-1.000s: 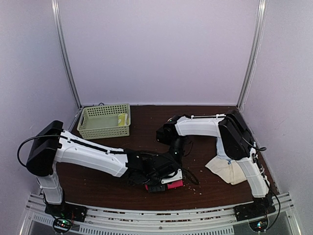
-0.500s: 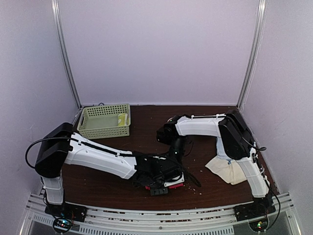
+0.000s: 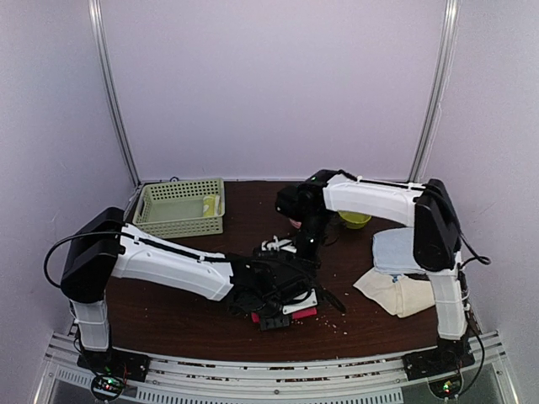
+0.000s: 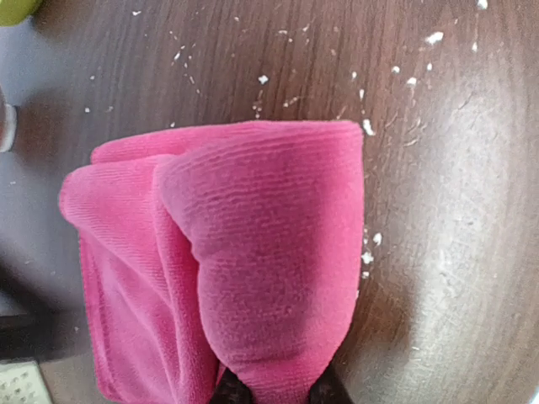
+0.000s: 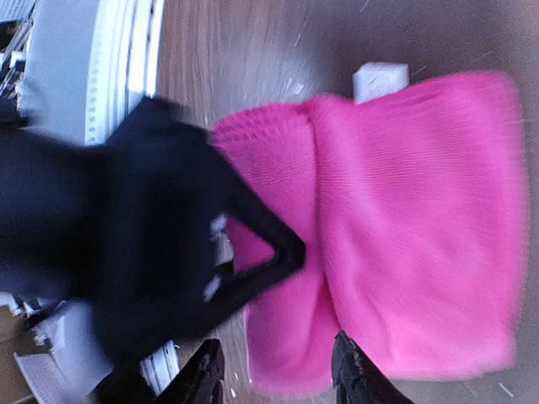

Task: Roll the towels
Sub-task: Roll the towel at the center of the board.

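Observation:
The bright pink towel lies partly rolled on the brown table, and a sliver of it shows in the top view. My left gripper is low at the table's front centre, shut on the roll's near end. My right gripper hangs open just behind it, above the pink towel, its fingers spread and holding nothing. A yellow bowl, a light blue towel and a cream towel lie at the right.
A green plastic basket with a small yellow item stands at the back left. White crumbs are scattered on the table around the pink towel. The two arms are close together at the centre.
My right arm has lifted and swung back, uncovering the yellow bowl and light blue towel. My left gripper has stayed on the pink towel, shifting only slightly.

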Available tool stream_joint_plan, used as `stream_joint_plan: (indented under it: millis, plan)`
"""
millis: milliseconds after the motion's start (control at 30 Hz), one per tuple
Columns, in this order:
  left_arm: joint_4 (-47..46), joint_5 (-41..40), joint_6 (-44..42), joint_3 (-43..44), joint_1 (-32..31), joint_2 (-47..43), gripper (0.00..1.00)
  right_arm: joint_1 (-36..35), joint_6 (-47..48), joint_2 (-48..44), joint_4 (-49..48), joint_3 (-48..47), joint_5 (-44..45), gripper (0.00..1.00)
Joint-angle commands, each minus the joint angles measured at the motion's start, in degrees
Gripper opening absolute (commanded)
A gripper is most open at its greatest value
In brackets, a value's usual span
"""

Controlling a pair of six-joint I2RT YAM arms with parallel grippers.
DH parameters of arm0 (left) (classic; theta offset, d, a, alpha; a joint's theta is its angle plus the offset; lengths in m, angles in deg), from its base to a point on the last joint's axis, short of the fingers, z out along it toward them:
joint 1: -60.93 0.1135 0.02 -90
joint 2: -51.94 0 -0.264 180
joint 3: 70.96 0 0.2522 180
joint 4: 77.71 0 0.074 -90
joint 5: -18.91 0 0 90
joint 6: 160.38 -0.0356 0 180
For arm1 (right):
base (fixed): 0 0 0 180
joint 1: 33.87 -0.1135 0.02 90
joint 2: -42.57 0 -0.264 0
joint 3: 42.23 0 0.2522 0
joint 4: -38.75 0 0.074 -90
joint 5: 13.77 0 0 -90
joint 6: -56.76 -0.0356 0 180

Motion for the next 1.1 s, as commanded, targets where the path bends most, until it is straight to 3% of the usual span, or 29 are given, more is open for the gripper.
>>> stream_joint_plan:
  millis: [0,200,333,433,533,733,900,1067]
  plan:
    - [1.63,21.18,1.30,-1.70,6.98,1.97,0.04,5.80,-3.25,-13.38,-4.28,-5.03,2.87,0.46]
    - [3.62,44.07,1.95,1.94,15.49,5.71,0.05,12.60,-9.94,-27.55,-13.48,-2.03,4.80,0.48]
    - [10.53,54.49,0.72,8.21,19.35,12.00,0.05,12.89,-4.37,-34.87,-12.27,2.93,7.88,0.48]
    - [13.35,60.12,0.97,11.19,21.69,16.29,0.05,12.66,2.05,-41.18,-10.88,10.17,0.74,0.46]
    - [13.89,61.71,2.11,12.37,23.65,18.94,0.04,7.96,8.60,-44.70,-8.42,16.90,-0.18,0.46]
    - [16.32,62.02,2.20,15.69,24.31,22.53,0.02,-10.12,2.50,-45.53,-24.84,36.38,25.01,0.45]
    - [16.31,61.45,2.65,16.02,24.28,23.36,0.01,-13.62,1.68,-40.78,-39.73,44.58,40.69,0.54]
    - [16.33,59.20,3.62,16.36,24.29,23.29,0.04,-13.69,5.47,-36.78,-48.58,46.92,40.79,0.58]
